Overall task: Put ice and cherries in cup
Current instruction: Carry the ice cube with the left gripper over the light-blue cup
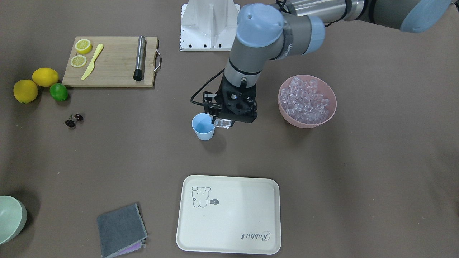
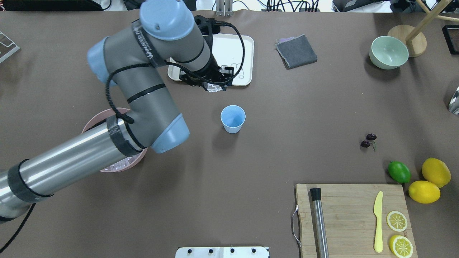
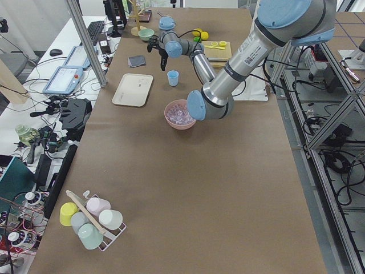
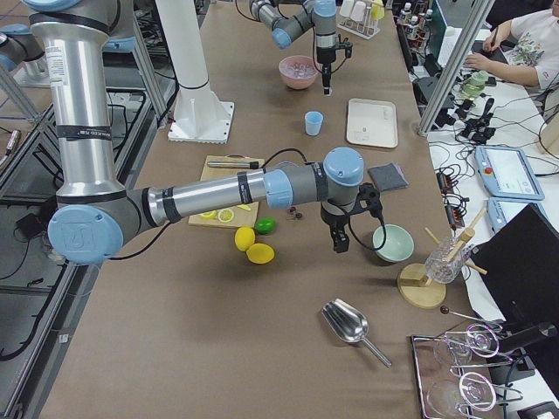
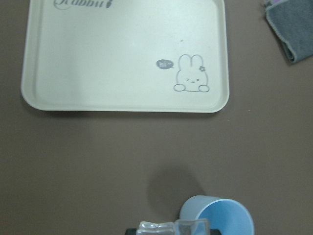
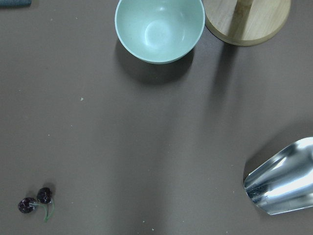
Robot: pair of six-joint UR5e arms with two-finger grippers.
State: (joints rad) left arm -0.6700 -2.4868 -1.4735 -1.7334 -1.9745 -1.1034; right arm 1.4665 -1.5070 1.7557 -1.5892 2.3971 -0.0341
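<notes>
The light blue cup stands upright mid-table, also in the overhead view; it looks empty. My left gripper is shut on clear ice and hangs just above and beside the cup's rim, on the pink bowl's side. The pink bowl is heaped with ice cubes. The two dark cherries lie on the table near the lime, also in the right wrist view. My right gripper hovers high over the table past the cherries; I cannot tell if it is open.
A cream tray lies beyond the cup. A cutting board carries a knife, lemon slices and a steel rod. Two lemons and a lime sit beside it. Also present are a pale green bowl, a grey cloth and a metal scoop.
</notes>
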